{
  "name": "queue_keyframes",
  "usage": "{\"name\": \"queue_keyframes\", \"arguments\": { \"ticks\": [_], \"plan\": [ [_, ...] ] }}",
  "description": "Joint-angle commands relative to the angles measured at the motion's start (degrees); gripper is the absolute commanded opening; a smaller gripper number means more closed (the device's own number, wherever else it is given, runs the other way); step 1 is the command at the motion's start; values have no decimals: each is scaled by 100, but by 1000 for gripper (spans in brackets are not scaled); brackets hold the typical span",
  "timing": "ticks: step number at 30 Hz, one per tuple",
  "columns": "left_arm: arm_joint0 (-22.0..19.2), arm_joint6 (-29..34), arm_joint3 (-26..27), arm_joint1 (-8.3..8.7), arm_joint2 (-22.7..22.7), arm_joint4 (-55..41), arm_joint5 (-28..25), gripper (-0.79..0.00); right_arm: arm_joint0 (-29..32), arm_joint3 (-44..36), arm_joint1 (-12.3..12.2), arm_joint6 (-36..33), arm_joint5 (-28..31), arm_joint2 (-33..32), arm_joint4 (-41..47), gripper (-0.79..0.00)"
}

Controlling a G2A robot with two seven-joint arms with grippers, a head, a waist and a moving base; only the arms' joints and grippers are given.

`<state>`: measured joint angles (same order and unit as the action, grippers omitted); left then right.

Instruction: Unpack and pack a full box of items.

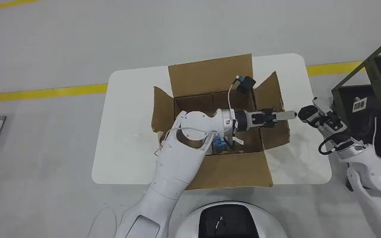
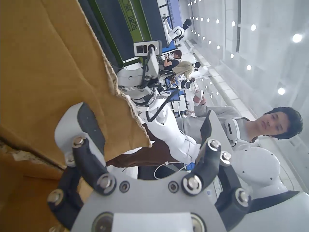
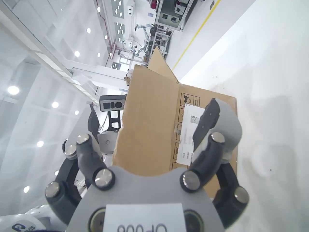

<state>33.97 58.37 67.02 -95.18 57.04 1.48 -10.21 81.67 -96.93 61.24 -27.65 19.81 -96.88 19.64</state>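
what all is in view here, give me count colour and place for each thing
cardboard box: one, brown, flaps open, mid-table
blue item: at least one, blue, inside the box, partly under the left arm
table: one, white, under the box
floor line: one, yellow, on the floor behind the table
rack: one, dark with green frame, off the table's right side
left gripper: open, at the box's right flap
right gripper: open, facing that flap from outside

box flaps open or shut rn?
Open. In the top view all four flaps of the cardboard box are folded outward, leaving the inside uncovered; a blue item shows in it.
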Motion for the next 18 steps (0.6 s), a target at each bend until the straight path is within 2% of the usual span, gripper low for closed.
{"name": "queue_keyframes", "arguments": {
  "ticks": [1,4,5,7,8,9,18],
  "plan": [
    [-78,-12,-177,-15,-95,29,-13,0,16,-34,-2,-23,8,-33,-28,0],
    [-163,-62,-378,-26,-180,75,-20,0,29,-80,-1,-18,-30,-16,-173,-18],
    [-193,-80,-418,-27,-206,125,-18,0,22,-90,0,9,-46,-8,-258,-120],
    [-234,-88,-457,-28,-253,181,-37,0,10,-121,4,37,-71,28,-339,-206],
    [-240,-94,-474,-29,-269,175,-42,0,2,-135,3,42,-79,32,-417,-292],
    [-238,-86,-495,-32,-284,134,-38,0,-9,-149,4,61,-80,39,-484,-332],
    [-221,-74,-635,-18,-309,-44,-26,0,-130,-67,35,230,-224,310,-909,-548]
  ]
}}
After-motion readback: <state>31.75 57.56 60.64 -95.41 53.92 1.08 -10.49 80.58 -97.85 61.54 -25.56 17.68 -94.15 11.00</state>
